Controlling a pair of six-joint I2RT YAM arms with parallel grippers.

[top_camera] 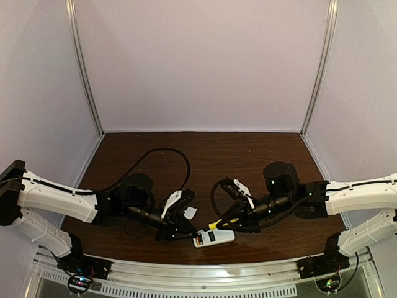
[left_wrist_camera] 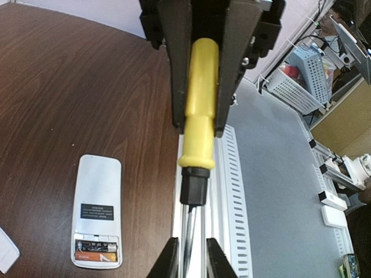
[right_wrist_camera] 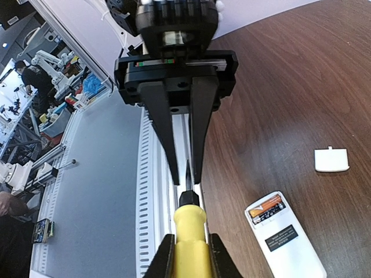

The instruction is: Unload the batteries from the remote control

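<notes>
Dark wood tabletop (top_camera: 248,155), lilac walls (top_camera: 205,62); white bar-shaped remote control (top_camera: 214,238) at six o'clock. Right gripper (left_wrist_camera: 199,124) clamps yellow-handled screwdriver (right_wrist_camera: 189,231); left gripper (right_wrist_camera: 186,179) narrow round shaft, contact unclear.

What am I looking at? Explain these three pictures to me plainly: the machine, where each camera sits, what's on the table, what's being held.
Two robot arms are bolted at the near edge of a table. One picture looks down from above; the other two come from a camera on each wrist. On the brown table lies a white remote control, its back open with two batteries inside. A small white cover lies nearby. The right gripper is shut on a screwdriver, at its yellow handle. The left gripper has its fingers either side of the metal shaft, slightly apart.
</notes>
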